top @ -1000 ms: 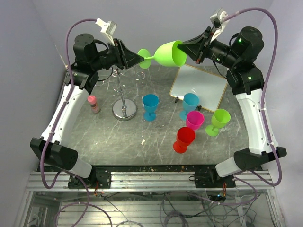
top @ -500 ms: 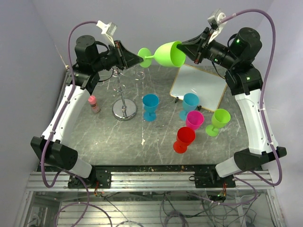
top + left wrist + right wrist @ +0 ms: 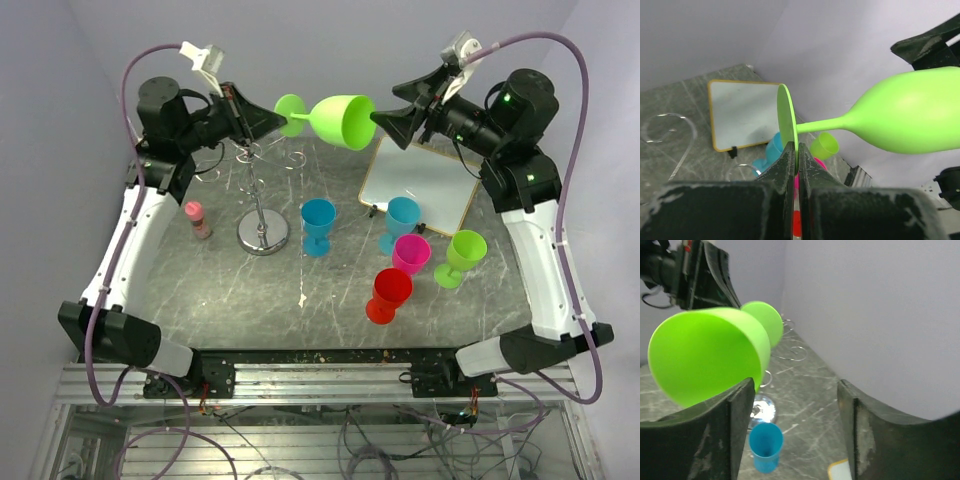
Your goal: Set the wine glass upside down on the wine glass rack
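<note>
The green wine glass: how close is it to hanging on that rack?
Done: the wine glass is up in the air, sideways. In hand: the left gripper has its jaws shut on its foot; the right gripper, jaws open, sits by the rim. Left: turn it upside down and hang it on the wine glass rack, which holds nothing yet.

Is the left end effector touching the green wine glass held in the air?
Touching. In the left wrist view the left end effector is shut on the wine glass, at the rim of its foot, with no gap.
</note>
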Controlling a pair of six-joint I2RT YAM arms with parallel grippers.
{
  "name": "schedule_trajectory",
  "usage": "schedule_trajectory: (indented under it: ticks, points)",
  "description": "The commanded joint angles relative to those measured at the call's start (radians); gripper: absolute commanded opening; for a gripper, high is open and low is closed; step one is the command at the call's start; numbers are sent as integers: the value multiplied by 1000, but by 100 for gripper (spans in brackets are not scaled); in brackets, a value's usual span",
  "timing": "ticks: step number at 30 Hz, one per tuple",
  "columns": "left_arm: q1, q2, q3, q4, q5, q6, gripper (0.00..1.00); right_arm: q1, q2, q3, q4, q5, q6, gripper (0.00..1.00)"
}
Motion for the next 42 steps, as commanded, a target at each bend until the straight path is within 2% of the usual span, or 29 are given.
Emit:
schedule_trajectory:
  ticks: [1, 4, 11, 18, 27, 31, 36, 42]
  points:
    - [91, -72, 25, 36, 39, 2, 7, -3, -62, -3, -54, 97, -68, 76]
    - [138, -111, 68, -58, -1, 91, 7, -12, -91, 1, -81, 118, -84, 86]
    - [221, -240, 187, -361, -246, 492, 7, -21, -146, -28, -141, 155, -175, 87]
    - [331, -378, 202, -522, -576, 798, 7, -22, -170, -155, -182, 196, -324, 88]
    - [434, -447, 148, -533, -942, 1033, 7, -21, -202, -457, -79, 187, -347, 89]
    - [445, -437, 106, -511, -1076, 1132, 7, -22, -228, -603, -6, 183, -333, 91]
    - [445, -392, 90, -522, -1143, 1224, 7, -22, -250, -696, 49, 192, -315, 92]
    - [443, -357, 6, -499, -1101, 1342, 7, -21, -275, -753, 68, 186, -312, 93]
